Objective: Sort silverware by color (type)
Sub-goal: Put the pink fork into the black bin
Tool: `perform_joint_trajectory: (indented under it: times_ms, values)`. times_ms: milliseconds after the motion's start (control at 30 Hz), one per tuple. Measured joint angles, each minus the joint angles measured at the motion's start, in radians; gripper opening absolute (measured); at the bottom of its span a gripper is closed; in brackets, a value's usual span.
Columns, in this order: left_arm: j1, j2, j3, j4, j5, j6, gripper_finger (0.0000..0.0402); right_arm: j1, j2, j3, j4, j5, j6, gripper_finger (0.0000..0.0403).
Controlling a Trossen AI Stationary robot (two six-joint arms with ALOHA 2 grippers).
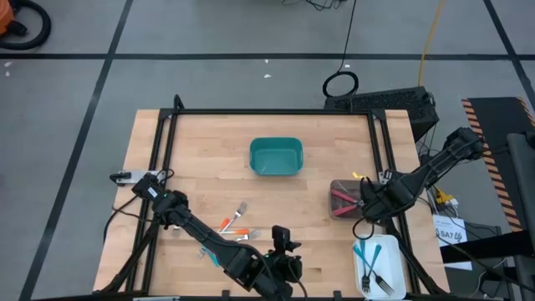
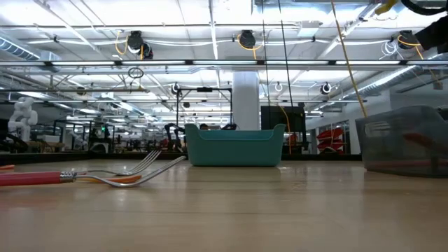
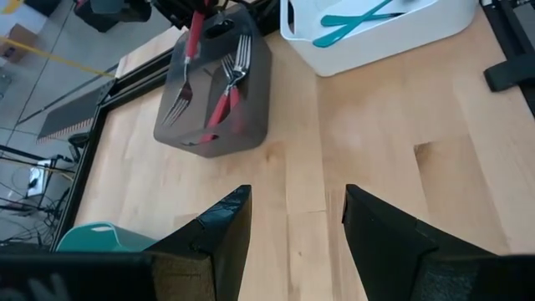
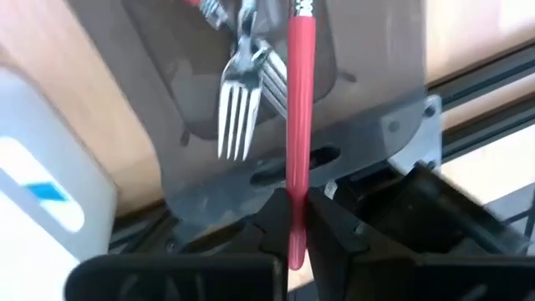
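Note:
My right gripper [image 1: 365, 201] is above the grey bin [image 1: 343, 199], shut on a red-handled fork [image 4: 298, 125]. Other red forks [image 3: 224, 100] lie inside that bin. The white bin [image 1: 393, 251] holds teal forks [image 1: 368, 266]. Loose orange and red forks [image 1: 234, 226] lie flat on the table; they also show at the left of the low view [image 2: 70, 176]. The teal bin [image 1: 276, 156] stands mid-table. My left gripper [image 1: 282, 238] hovers open near the table's near edge, right of the loose forks; its fingers [image 3: 226, 234] touch nothing. My right gripper pinches the red fork's handle [image 4: 296, 180] between its two fingers [image 4: 330, 221], near the handle's free end. The fingers come from above, and the fork runs on ahead of them. Its tines [image 3: 178, 104] point down into the grey bin.
A black frame rail [image 1: 276, 111] borders the table's far side, with rails at left and right. Bare wood [image 1: 318, 242] lies between the loose forks and the white bin. Cables and equipment [image 1: 393, 100] sit beyond the far right corner.

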Motion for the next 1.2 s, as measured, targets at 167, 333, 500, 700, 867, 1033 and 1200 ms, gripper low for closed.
perform_joint_trajectory:
  times_ms: [167, 333, 500, 700, 867, 1033, 1200]
  values:
    - [0.001, 0.000, 0.000, 0.000, 0.001, 0.000, 0.0186, 0.028, 0.000, 0.000, 0.000, -0.008, -0.004, 0.0017]
    - [0.001, 0.000, 0.000, 0.000, 0.001, -0.006, 0.0186, 0.066, 0.000, 0.000, 0.000, -0.006, 0.003, 0.0016]
    - [0.003, 0.000, 0.000, 0.000, 0.002, -0.010, 0.0186, 0.083, 0.000, 0.000, 0.004, 0.043, 0.010, 0.0025]
    - [0.009, 0.000, 0.000, 0.000, 0.016, -0.020, 0.0186, 0.093, 0.000, 0.000, 0.064, 0.160, 0.032, 0.0077]
    - [0.010, 0.000, 0.000, -0.001, 0.036, -0.022, 0.0186, 0.093, 0.000, 0.000, 0.063, 0.203, 0.035, 0.0128]
    - [0.008, 0.000, 0.000, -0.025, 0.042, -0.025, 0.0186, 0.101, 0.000, 0.016, 0.082, 0.211, 0.086, 0.0157]
    - [-0.014, 0.000, 0.000, -0.132, 0.046, -0.082, 0.0186, 0.185, 0.000, 0.073, 0.288, 0.385, 0.107, 0.0161]
